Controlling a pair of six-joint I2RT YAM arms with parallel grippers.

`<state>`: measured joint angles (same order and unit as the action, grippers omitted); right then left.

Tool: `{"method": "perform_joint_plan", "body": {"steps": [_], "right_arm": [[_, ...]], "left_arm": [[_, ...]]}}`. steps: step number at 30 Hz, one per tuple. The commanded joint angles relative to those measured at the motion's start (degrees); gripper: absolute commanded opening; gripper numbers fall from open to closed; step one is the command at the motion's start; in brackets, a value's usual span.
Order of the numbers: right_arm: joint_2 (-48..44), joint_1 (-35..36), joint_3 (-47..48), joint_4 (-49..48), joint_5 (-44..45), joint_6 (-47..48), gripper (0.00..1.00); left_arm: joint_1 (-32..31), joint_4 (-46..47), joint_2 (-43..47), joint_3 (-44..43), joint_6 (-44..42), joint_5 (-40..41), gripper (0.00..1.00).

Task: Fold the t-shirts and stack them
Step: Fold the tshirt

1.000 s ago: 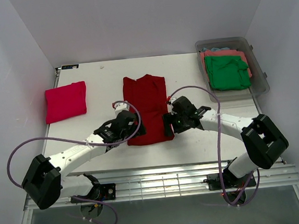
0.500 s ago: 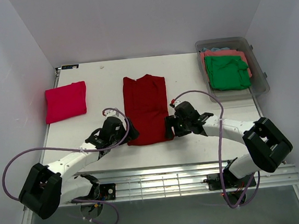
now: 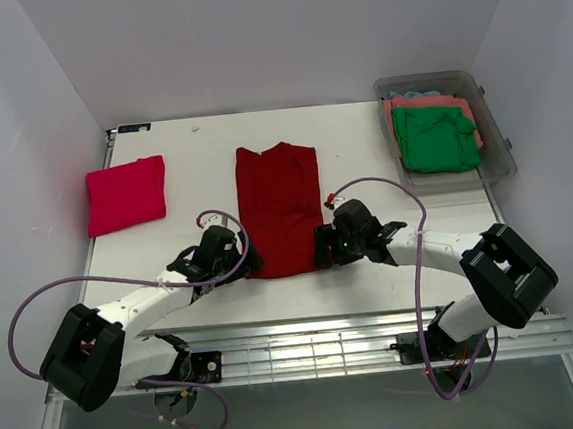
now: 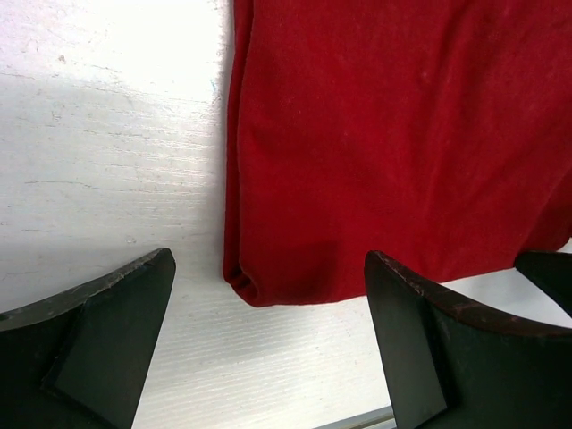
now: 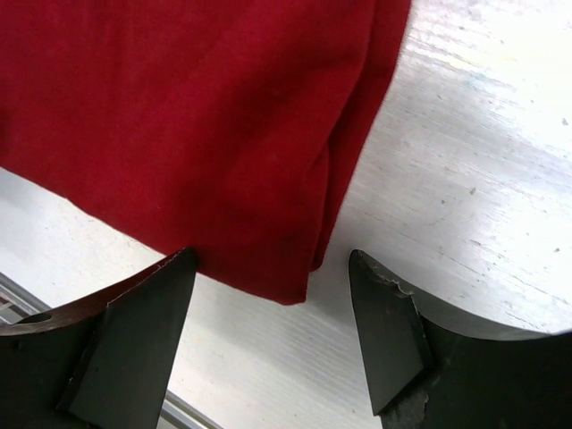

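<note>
A white table (image 3: 191, 153) is standing inside a three-sided enclosure. A back wall (image 3: 271, 35), a left wall (image 3: 20, 147) and a right wall (image 3: 559, 110), all plain and pale, are closing it in. Bright light is glaring off the scratched table surface. A slotted metal frame (image 3: 308, 345) is running along its near edge

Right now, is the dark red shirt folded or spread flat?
Partly folded: the dark red shirt is a narrow strip with doubled side edges.
</note>
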<state>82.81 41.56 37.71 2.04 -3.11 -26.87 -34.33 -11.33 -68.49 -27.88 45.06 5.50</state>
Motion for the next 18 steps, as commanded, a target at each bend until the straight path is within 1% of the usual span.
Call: {"method": "perform_joint_plan", "body": {"steps": [1,9,12,15,16,17,18], "right_arm": [[1.74,0.89,0.96,-1.34,0.13,-0.72,0.75],[2.80,2.12,1.31,-1.34,0.65,-0.90,0.74],[2.80,2.30,1.57,-1.34,0.92,-0.90,0.74],[2.54,2.47,1.75,-1.17,1.44,-0.73,0.73],[2.45,2.56,1.75,-1.08,1.62,-0.64,0.70],[2.45,2.56,1.75,-0.82,1.71,-0.55,0.67],[2.45,2.65,1.75,-0.81,1.71,-0.46,0.61]], "left_arm": [[0.22,-0.10,-0.42,1.33,1.35,-0.40,0.98],[0.22,0.96,-1.65,1.34,1.52,-0.93,0.96],[0.22,1.05,-2.70,1.34,1.52,-1.19,0.92],[0.22,0.70,-4.46,1.42,1.35,-1.28,0.68],[0.22,0.44,-4.98,1.42,1.44,-1.19,0.62],[0.22,0.09,-5.42,1.42,1.44,-1.19,0.53],[0.14,-0.27,-6.12,1.42,1.52,-0.84,0.48]]}}
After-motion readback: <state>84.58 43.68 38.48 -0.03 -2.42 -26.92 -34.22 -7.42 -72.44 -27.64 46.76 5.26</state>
